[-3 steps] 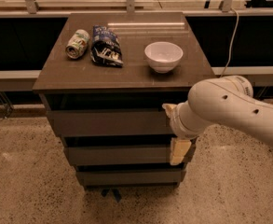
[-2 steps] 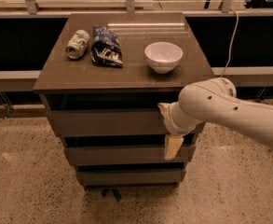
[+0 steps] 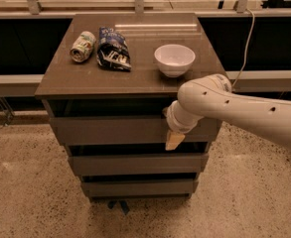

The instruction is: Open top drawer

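The pale, tan-tipped gripper (image 3: 174, 139) sits at the right part of the flat, handleless grey-brown top drawer (image 3: 110, 131), directly under the brown tabletop (image 3: 135, 78); it is spread, but whether it is closing cannot be told.

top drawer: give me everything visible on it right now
The top drawer is the uppermost and widest of three grey-brown fronts, directly under the cabinet top. Its face is flat, plain and handleless, matte like laminate. It sits level with a dark gap above it. None of its inside shows, so it looks shut or barely out. The gripper is in front of the right part of the drawer face, reaching down past its lower edge; actual contact can't be confirmed.
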